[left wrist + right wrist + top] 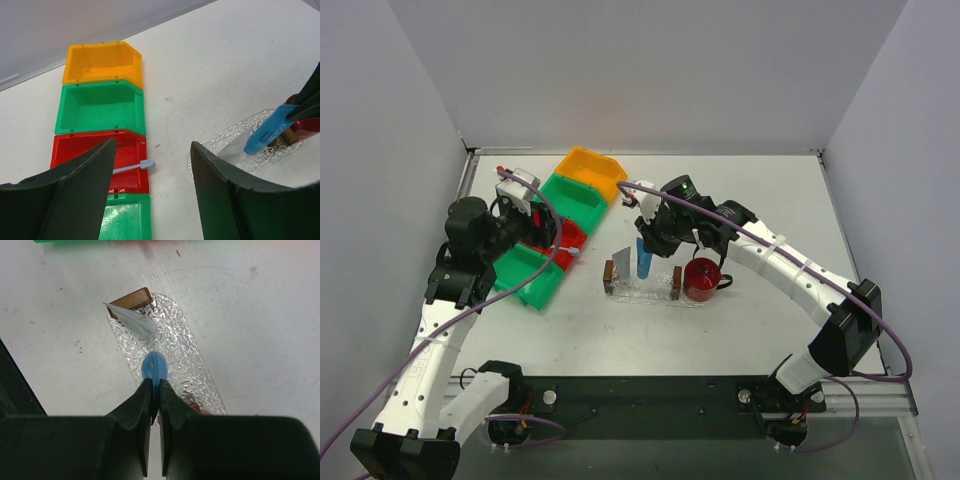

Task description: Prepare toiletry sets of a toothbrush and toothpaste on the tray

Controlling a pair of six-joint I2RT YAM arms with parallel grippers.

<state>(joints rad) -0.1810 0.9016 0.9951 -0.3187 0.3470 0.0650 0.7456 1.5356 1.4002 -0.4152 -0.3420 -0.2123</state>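
in the right gripper (155, 385), pinched tight by its flat end: the blue toothpaste tube (154, 366), held nearly upright, low end down at the clear textured tray (180, 345); cannot tell whether touching it. on the same tray, at one end, the silver-grey toothpaste tube (134, 322), propped against a brown block (132, 299). just beside the tray's other end, a red mug (701, 280) on the white table (770, 200). off to the left, a row of four bins: orange bin (102, 62) farthest, then a green bin (100, 107), then the red bin (95, 145), then another green one nearest. lying in the red bin, the toothbrush (132, 167), pale blue head poking out past the bin's low front edge toward the tray, most of the handle hidden behind a finger. above that bin, the left gripper (151, 150), jaws spread wide, nothing between them.
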